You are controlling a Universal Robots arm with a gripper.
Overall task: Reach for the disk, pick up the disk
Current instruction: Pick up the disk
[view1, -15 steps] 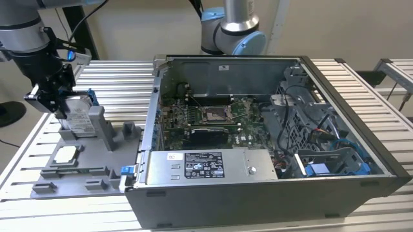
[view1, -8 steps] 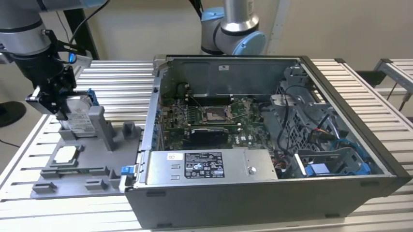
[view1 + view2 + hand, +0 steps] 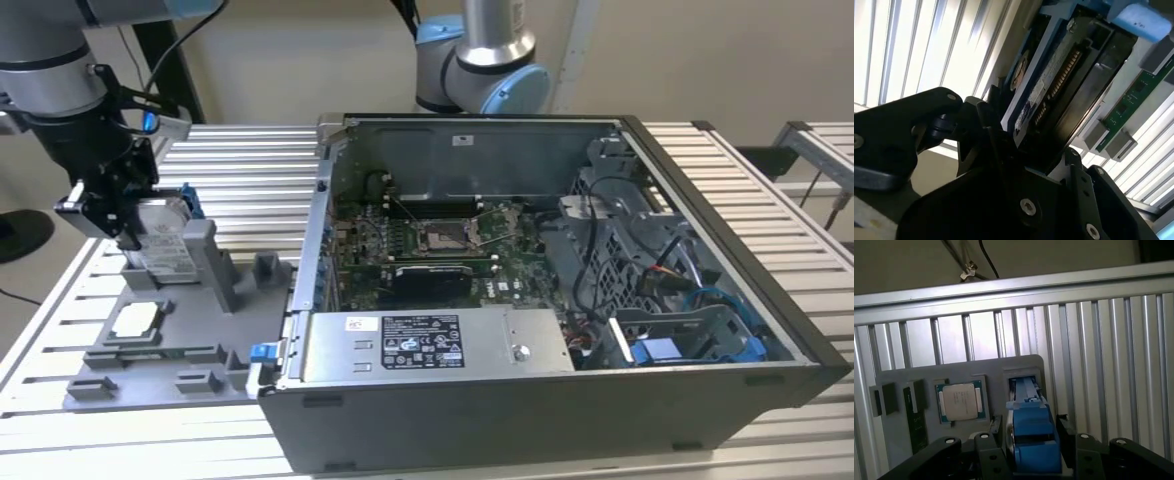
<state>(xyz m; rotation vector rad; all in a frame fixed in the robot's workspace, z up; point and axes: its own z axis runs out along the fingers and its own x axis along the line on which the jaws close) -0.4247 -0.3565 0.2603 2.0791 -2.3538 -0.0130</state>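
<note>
Claw: the gripper (image 3: 118, 225) was open around the disk, one finger on each flat side.
Disk: the disk (image 3: 166, 238) stood upright on edge at the tall slot of the holder, at the exterior view's left; whether it had cleared the slot could not be told.
Bracket: in the first wrist view its blue bracket (image 3: 1033, 440) sat between the dark fingers (image 3: 995, 426).
Holder: the gray holder (image 3: 174, 372) lay on the slatted table (image 3: 240, 160), just beside the open case (image 3: 534, 410).
Chip: a square chip (image 3: 138, 320) lay flat in the holder, near the disk.
</note>
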